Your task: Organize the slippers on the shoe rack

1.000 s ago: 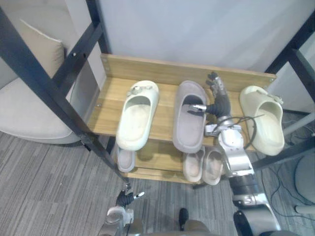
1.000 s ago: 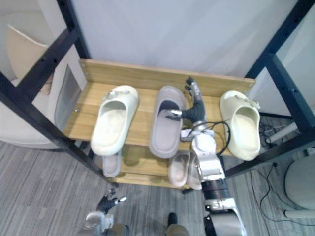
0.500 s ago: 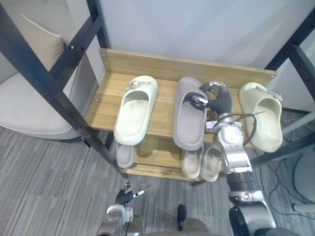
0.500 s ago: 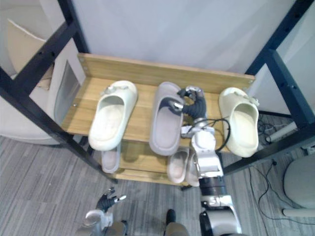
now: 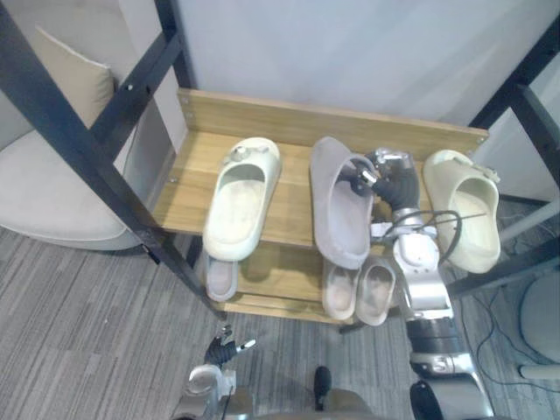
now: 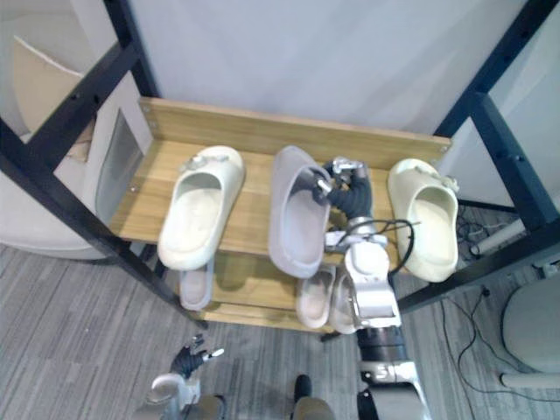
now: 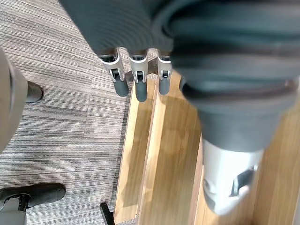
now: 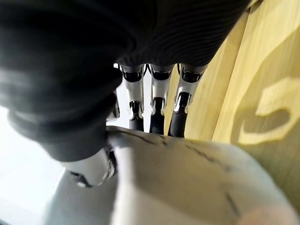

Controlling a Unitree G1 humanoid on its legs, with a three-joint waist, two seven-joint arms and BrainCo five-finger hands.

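Wood shoe rack [image 5: 332, 123]: R robot hand [image 5: 391, 181] clamped on grey slipper [image 5: 337, 210], prob. tipped sideways; L robot hand [image 5: 225, 351] slack.

grey slipper [image 5: 337, 210]: tilted on edge, top shelf [image 5: 188, 188] | left cream slipper [image 5: 238, 197]: flat | right cream slipper [image 5: 468, 245]: flat

I read this as a corner of a home set up inside a lab or office test bay; a low wooden shoe rack [image 5: 262, 118] stands against a plain white wall [image 5: 350, 52], with two cream slippers [image 5: 241, 197] and a grey slipper [image 5: 337, 219] on its top shelf and more pale slippers [image 5: 376, 293] on the shelf below; a beige armchair [image 5: 44, 201] with a cushion [image 5: 74, 79] sits just beside the rack, which gives the domestic look; the grey striped carpet [image 5: 79, 332] looks to me like office flooring; black metal beams [image 5: 74, 122] of a frame cross in front of the rack, as in a test rig.
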